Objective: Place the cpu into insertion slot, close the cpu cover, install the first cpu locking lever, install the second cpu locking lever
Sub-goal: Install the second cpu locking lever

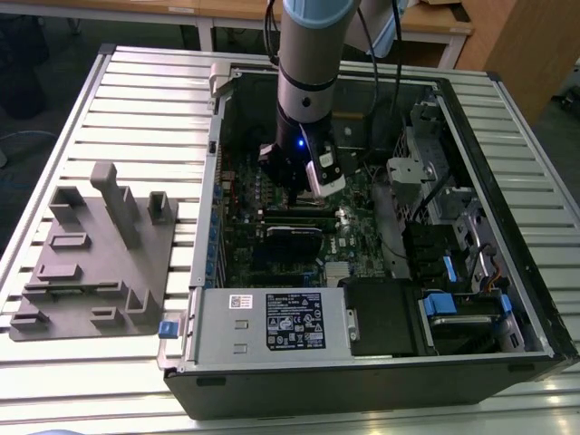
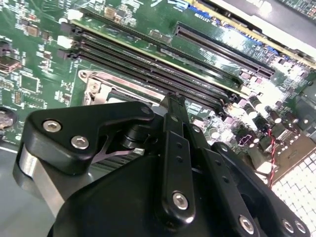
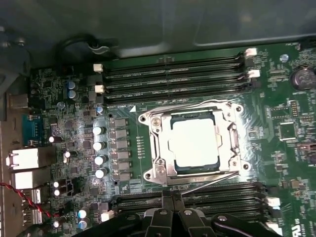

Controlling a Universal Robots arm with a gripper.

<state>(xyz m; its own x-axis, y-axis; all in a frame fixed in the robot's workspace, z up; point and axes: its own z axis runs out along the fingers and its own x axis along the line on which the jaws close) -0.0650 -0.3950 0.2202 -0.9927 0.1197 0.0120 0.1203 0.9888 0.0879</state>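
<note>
Gripper (image 3: 170,200) hovering over the motherboard inside the open computer case (image 1: 507,217), just beside the insertion slot (image 3: 155,170) on its memory-slot side; fingers (image 3: 166,202) pressed together, clenched on nothing, clear in both wrist views. Cpu (image 3: 195,142) already seated flat in the slot, silvery top showing through the cut-out. Cpu cover (image 3: 232,140) lying down over the chip, frame around the edges, looks closed. One thin locking lever (image 3: 210,181) running at a slant along the socket edge nearest the fingertips, apparently not tucked under its hook; other lever's state hard to judge. Probably at the first-lever stage, chip and cover done. Risks from here: fingertips slipping off the thin springy wire and snapping it back; pushing slightly off line and scraping the memory slots (image 3: 173,79) or the small capacitors (image 3: 99,145) near the socket; pressing down with the cover not fully flat, loading the chip unevenly and bending pins below. Grey fixture tray (image 1: 95,249) outside the case at the exterior view's left, untouched.
</note>
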